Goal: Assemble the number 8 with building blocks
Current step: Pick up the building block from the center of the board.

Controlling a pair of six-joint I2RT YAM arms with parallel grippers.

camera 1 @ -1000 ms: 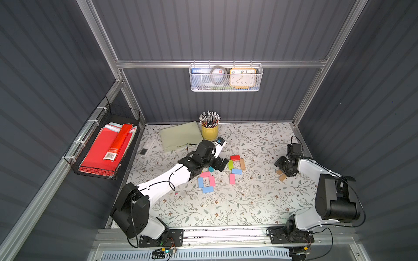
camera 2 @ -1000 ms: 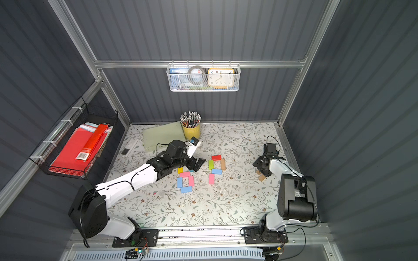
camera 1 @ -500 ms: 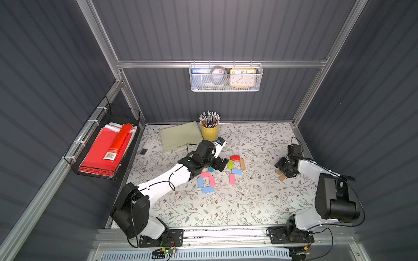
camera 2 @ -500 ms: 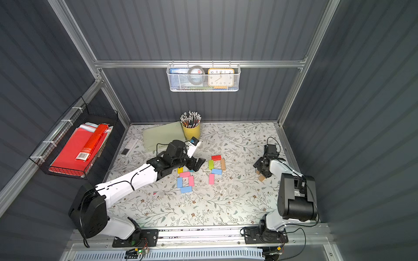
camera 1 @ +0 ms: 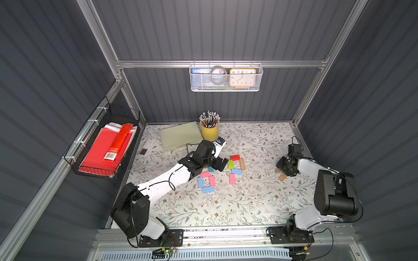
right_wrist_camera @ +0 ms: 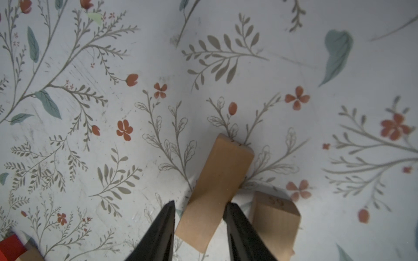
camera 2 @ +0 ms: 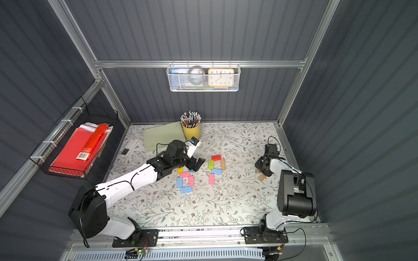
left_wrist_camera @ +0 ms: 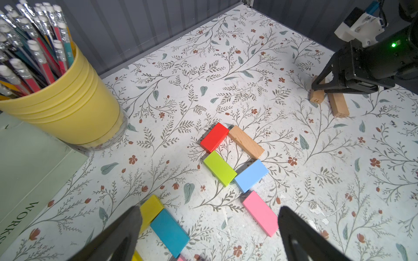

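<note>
Site: robot lab test cell, dressed as a desk. Grey ribbed wall panels (camera 1: 226,29) sit in an aluminium frame (camera 1: 158,64); my arms (camera 1: 167,178) are mounted on a front rail (camera 1: 226,233). Office props: pencil cup (camera 1: 209,132), wire basket (camera 1: 199,82) holding a clock (camera 1: 242,78), side rack (camera 1: 97,173) of red folders (camera 1: 99,149), floral table cover (camera 1: 248,203) beneath me.

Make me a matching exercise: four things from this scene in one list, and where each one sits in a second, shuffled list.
Things: 1 red block; 2 clock; 3 pencils; 4 red folders.
Places: A yellow cup; B black side rack; C table, beside the green block; D white wall basket.
Pairs: 1-C, 2-D, 3-A, 4-B.
</note>
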